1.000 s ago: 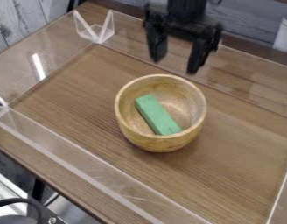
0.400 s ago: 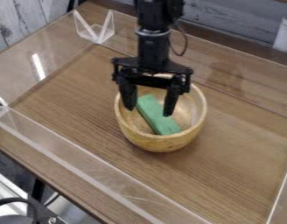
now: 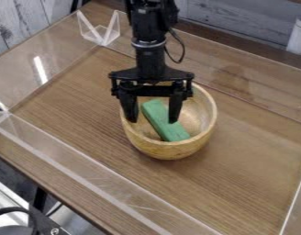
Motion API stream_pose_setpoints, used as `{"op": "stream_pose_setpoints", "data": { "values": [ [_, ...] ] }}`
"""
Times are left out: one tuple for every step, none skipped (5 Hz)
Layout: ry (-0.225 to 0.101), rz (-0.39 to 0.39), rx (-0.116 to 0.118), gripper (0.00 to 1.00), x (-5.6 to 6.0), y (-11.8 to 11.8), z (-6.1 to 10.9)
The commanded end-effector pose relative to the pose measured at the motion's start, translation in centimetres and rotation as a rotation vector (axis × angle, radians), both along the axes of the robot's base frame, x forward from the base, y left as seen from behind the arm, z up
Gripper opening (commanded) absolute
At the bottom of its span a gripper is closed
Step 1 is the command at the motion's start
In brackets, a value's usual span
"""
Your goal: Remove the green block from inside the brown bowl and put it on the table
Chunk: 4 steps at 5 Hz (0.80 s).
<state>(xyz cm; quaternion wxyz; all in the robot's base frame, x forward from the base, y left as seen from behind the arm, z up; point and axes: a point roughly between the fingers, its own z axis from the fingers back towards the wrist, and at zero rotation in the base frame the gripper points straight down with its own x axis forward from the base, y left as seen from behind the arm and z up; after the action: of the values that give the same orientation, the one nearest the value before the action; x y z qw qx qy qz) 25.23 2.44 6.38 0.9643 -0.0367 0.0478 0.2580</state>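
A round light-brown wooden bowl (image 3: 196, 135) sits near the middle of the table (image 3: 80, 115). Inside it lies the bright-green block (image 3: 169, 127), running diagonally from upper left to lower right. My black gripper (image 3: 152, 111) points straight down over the bowl's left half. It is open, with one finger at the bowl's left inner wall and the other finger over the block's upper part. The upper end of the block lies between the fingers, and nothing is gripped.
Low clear acrylic walls (image 3: 67, 161) border the tabletop on all sides. A small clear folded stand (image 3: 99, 29) sits at the far left corner. Bare wood lies to the left, front and right of the bowl.
The gripper came down from above the far side of the table and leftward to the bowl, rolling its fingers about its axis. It stayed open. Bowl and block did not move.
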Motion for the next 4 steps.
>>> {"op": "stream_pose_setpoints", "data": {
  "values": [
    [-0.038, 0.013, 0.004, 1.00, 0.7, -0.3, 0.1],
    [-0.044, 0.021, 0.002, 1.00, 1.0, -0.7, -0.7],
    [-0.051, 0.032, -0.003, 1.00, 1.4, -1.2, -1.1],
    [-0.052, 0.035, -0.003, 1.00, 1.5, -1.4, -1.6]
  ]
}}
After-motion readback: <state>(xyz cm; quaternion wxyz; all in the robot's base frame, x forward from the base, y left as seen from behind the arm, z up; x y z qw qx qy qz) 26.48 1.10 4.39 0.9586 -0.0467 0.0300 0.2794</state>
